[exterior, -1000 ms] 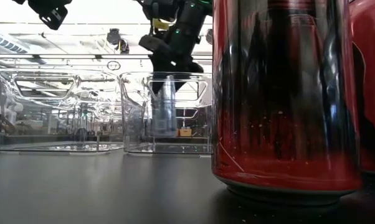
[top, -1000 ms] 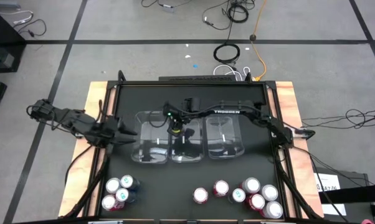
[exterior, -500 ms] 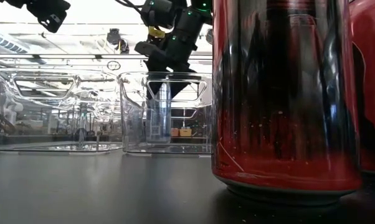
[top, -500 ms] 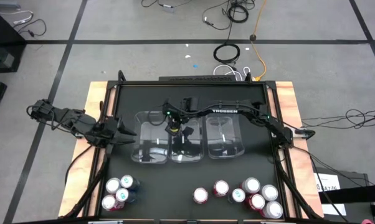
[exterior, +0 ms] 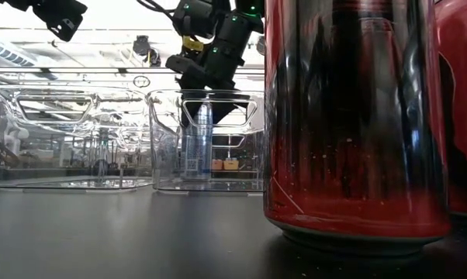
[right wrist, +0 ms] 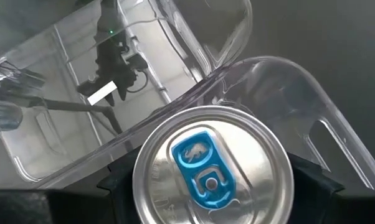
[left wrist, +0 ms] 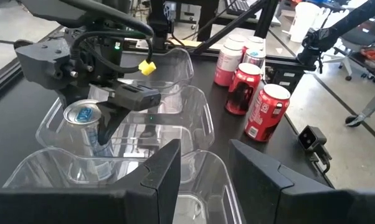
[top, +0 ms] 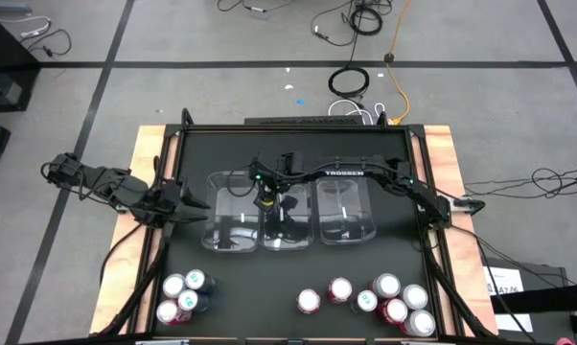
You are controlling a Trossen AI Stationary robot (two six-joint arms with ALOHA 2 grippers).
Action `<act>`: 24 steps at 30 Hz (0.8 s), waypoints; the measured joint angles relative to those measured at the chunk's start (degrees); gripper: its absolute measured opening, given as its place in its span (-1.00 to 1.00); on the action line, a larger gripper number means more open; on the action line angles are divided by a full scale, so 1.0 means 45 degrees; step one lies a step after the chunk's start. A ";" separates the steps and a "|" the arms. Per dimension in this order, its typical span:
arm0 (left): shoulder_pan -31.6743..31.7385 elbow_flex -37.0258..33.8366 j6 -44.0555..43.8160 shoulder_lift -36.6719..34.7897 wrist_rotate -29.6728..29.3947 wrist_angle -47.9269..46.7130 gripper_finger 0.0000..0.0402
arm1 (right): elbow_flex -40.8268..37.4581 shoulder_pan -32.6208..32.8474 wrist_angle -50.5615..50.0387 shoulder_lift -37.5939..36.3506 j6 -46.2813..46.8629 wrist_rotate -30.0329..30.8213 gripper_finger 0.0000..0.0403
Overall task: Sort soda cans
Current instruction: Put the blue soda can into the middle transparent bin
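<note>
Right end effector (exterior: 198, 105) has moved down since a second ago; blue can (exterior: 196, 147) is still gripped in middle bin (exterior: 167, 143). Left end effector (top: 195, 204) open, empty, beside left bin (top: 226, 240).

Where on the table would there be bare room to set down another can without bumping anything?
Bare black tabletop lies between the left can cluster and the right can cluster, in front of the three clear bins. The strip behind the bins looks free too. The right front corner is crowded.

Blue-tabbed can (right wrist: 213, 167) upright in middle bin; others (top: 389, 300) clustered up front.
</note>
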 joint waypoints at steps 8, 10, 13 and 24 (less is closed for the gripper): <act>0.0000 0.0000 0.0013 0.0000 0.0002 0.0000 -0.29 | -0.0003 0.0000 -0.0036 0.0002 0.0311 0.0000 0.35; 0.0000 0.0000 0.0010 0.0000 0.0002 0.0000 -0.29 | -0.0002 0.0000 -0.0036 0.0002 0.0287 0.0000 0.35; 0.0000 0.0000 0.0015 0.0000 0.0002 0.0000 -0.29 | -0.0003 0.0000 -0.0036 0.0002 0.0316 0.0000 0.35; 0.0000 0.0000 0.0015 0.0000 0.0000 0.0005 -0.29 | -0.0003 0.0063 -0.0026 0.0002 0.0222 0.0032 0.35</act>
